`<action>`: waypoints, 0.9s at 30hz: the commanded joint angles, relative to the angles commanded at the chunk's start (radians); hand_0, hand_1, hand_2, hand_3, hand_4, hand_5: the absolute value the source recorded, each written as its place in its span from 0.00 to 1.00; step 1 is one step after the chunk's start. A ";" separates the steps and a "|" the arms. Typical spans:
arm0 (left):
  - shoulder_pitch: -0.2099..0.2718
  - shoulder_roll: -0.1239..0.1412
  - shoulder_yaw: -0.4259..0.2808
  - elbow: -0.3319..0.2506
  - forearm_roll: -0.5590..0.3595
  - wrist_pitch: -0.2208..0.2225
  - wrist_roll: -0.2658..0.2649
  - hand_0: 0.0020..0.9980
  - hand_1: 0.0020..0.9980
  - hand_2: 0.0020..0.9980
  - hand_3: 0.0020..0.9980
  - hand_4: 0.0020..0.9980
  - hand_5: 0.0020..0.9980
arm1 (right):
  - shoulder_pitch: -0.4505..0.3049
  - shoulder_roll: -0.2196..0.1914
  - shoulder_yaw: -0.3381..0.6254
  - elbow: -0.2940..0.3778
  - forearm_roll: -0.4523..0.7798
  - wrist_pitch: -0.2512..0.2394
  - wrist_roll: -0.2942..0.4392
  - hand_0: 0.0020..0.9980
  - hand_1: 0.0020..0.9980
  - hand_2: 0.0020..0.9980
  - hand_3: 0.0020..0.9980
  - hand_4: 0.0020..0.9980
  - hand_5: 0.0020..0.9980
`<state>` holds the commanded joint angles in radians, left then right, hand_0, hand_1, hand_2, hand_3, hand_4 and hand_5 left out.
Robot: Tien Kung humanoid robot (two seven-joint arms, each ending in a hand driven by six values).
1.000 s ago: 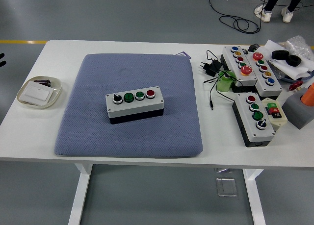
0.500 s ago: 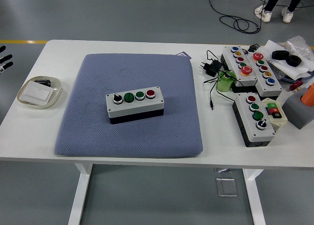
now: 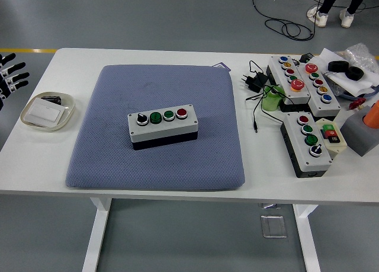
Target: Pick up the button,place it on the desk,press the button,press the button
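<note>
One left hand (image 3: 10,76) entering at worktop (image 3: 266,165) edge, fingers (image 3: 18,66) spread, holding nothing; button box (image 3: 163,125) sitting centred on blue pad (image 3: 118,159), likely staged for pickup.

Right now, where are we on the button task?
Done: the button box already sits on the blue pad. In hand: nothing; the left hand is just at the left edge, fingers spread, off the table. Left: both presses.
</note>
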<state>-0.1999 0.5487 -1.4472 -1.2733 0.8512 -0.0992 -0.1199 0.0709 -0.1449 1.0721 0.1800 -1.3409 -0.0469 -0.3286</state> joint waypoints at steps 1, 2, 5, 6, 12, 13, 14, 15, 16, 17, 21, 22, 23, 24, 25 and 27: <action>0.004 -0.002 0.003 -0.007 0.001 0.002 0.000 0.81 0.83 0.89 0.95 0.73 1.00 | 0.001 0.000 0.001 0.000 -0.001 0.000 0.000 0.65 0.65 0.68 0.58 0.37 0.23; 0.008 -0.005 0.006 -0.016 0.003 0.005 -0.002 0.81 0.83 0.89 0.95 0.73 1.00 | 0.002 0.000 0.002 0.000 -0.002 0.001 0.000 0.65 0.65 0.68 0.58 0.37 0.23; 0.020 -0.008 0.008 -0.040 0.010 0.006 -0.003 0.81 0.83 0.89 0.95 0.73 1.00 | 0.003 0.000 0.003 0.000 -0.002 -0.001 0.001 0.65 0.65 0.68 0.58 0.37 0.23; 0.024 -0.009 0.008 -0.047 0.014 0.006 -0.003 0.81 0.83 0.89 0.95 0.73 1.00 | 0.003 0.000 0.003 0.000 -0.002 -0.001 0.001 0.65 0.65 0.68 0.58 0.37 0.23; 0.030 -0.007 0.006 -0.076 0.035 0.007 -0.002 0.82 0.82 0.89 0.95 0.73 1.00 | 0.005 -0.001 0.008 0.000 -0.004 -0.002 0.004 0.65 0.65 0.68 0.58 0.37 0.23; 0.031 -0.006 0.004 -0.079 0.039 0.006 -0.001 0.81 0.82 0.88 0.95 0.73 1.00 | 0.005 -0.001 0.007 0.000 -0.002 -0.001 0.006 0.65 0.65 0.68 0.58 0.37 0.23; 0.032 -0.006 0.004 -0.081 0.040 0.006 -0.001 0.81 0.82 0.88 0.95 0.73 1.00 | 0.005 -0.001 0.007 0.000 -0.001 -0.001 0.006 0.65 0.65 0.68 0.58 0.37 0.23; 0.033 -0.008 0.004 -0.084 0.038 0.007 0.000 0.81 0.82 0.88 0.95 0.73 1.00 | 0.005 -0.002 0.005 0.000 0.003 -0.002 0.008 0.65 0.65 0.68 0.58 0.37 0.23; 0.035 -0.010 0.005 -0.086 0.039 0.007 0.001 0.81 0.82 0.88 0.95 0.73 1.00 | 0.005 -0.002 0.004 0.000 0.007 -0.002 0.010 0.65 0.65 0.68 0.58 0.37 0.23; 0.035 -0.012 0.005 -0.087 0.040 0.007 0.001 0.81 0.82 0.88 0.95 0.73 1.00 | 0.005 -0.002 0.004 0.000 0.008 -0.003 0.010 0.65 0.65 0.68 0.58 0.37 0.23; 0.041 -0.031 0.005 -0.101 0.043 0.011 0.008 0.81 0.82 0.88 0.95 0.72 1.00 | 0.006 0.002 0.001 0.000 0.022 -0.005 0.013 0.65 0.65 0.68 0.58 0.37 0.23; 0.042 -0.035 0.005 -0.106 0.045 0.011 0.009 0.81 0.82 0.88 0.95 0.72 1.00 | 0.007 0.002 0.001 0.000 0.024 -0.005 0.013 0.65 0.65 0.68 0.58 0.37 0.23; 0.044 -0.037 0.004 -0.112 0.048 0.011 0.010 0.81 0.82 0.88 0.95 0.72 1.00 | 0.007 0.003 0.001 0.000 0.024 -0.005 0.014 0.65 0.65 0.68 0.58 0.37 0.23; 0.046 -0.039 0.004 -0.116 0.049 0.011 0.011 0.81 0.82 0.88 0.95 0.72 1.00 | 0.007 0.003 0.002 0.000 0.023 -0.005 0.014 0.65 0.65 0.68 0.58 0.37 0.23; 0.049 -0.040 0.002 -0.122 0.052 0.012 0.012 0.81 0.82 0.88 0.95 0.71 1.00 | 0.007 0.004 0.003 0.000 0.022 -0.005 0.014 0.65 0.65 0.68 0.58 0.37 0.23; 0.054 -0.041 -0.002 -0.130 0.055 0.014 0.014 0.81 0.82 0.88 0.95 0.71 1.00 | 0.008 0.005 0.003 0.000 0.025 -0.005 0.014 0.65 0.65 0.68 0.58 0.37 0.23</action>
<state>-0.1463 0.5076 -1.4493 -1.4033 0.9060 -0.0850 -0.1062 0.0786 -0.1401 1.0747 0.1800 -1.3160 -0.0517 -0.3142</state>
